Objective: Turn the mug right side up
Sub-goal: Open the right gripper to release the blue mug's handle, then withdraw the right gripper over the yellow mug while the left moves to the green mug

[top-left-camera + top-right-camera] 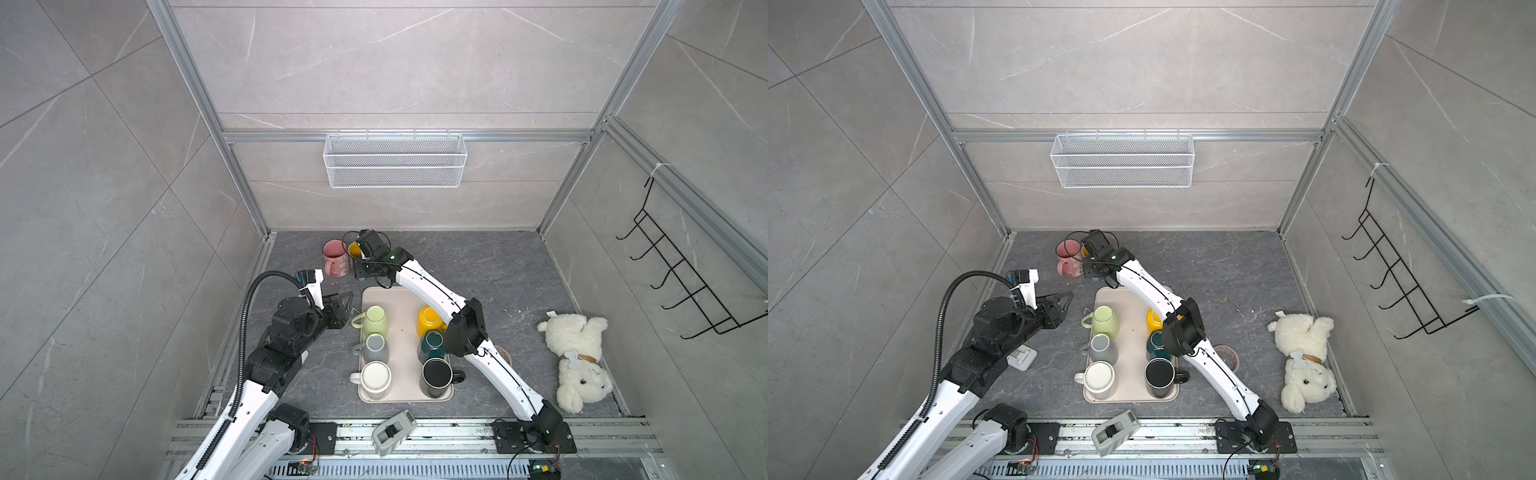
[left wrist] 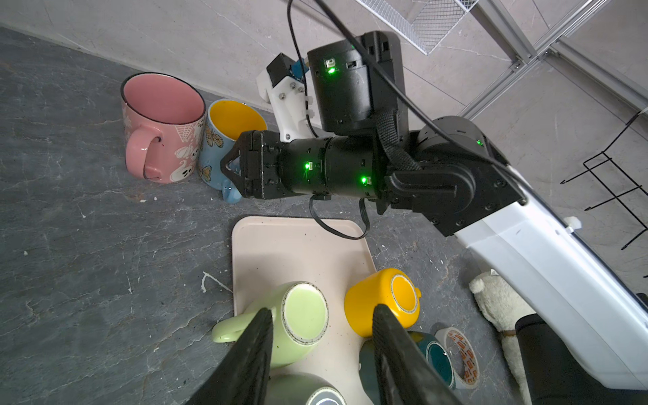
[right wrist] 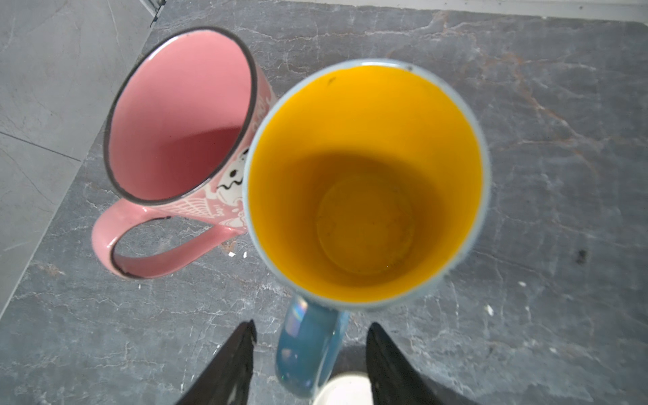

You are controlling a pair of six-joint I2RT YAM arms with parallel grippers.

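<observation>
A blue mug with a yellow inside [image 3: 364, 182] stands upright on the dark stone floor, mouth up, right beside an upright pink mug [image 3: 179, 115]. Both show in the left wrist view, the blue mug [image 2: 228, 126] and the pink mug [image 2: 161, 129], and in both top views near the back wall [image 1: 354, 248] [image 1: 1085, 251]. My right gripper [image 3: 310, 336] is open. Its fingers stand on either side of the blue handle [image 3: 308, 350] with a gap on each side. My left gripper [image 2: 323, 308] is open and holds nothing. It hovers to the left of the upside-down green mug [image 2: 301, 315] on the tray [image 2: 298, 245].
The beige tray [image 1: 399, 299] carries several mugs, among them bottom-up yellow [image 1: 430, 320], grey [image 1: 376, 347] and teal [image 1: 432, 345] ones. A white teddy bear [image 1: 577, 357] lies at the right, and a tape roll [image 2: 459, 357] lies beside the tray. A wire basket [image 1: 395, 160] hangs on the back wall.
</observation>
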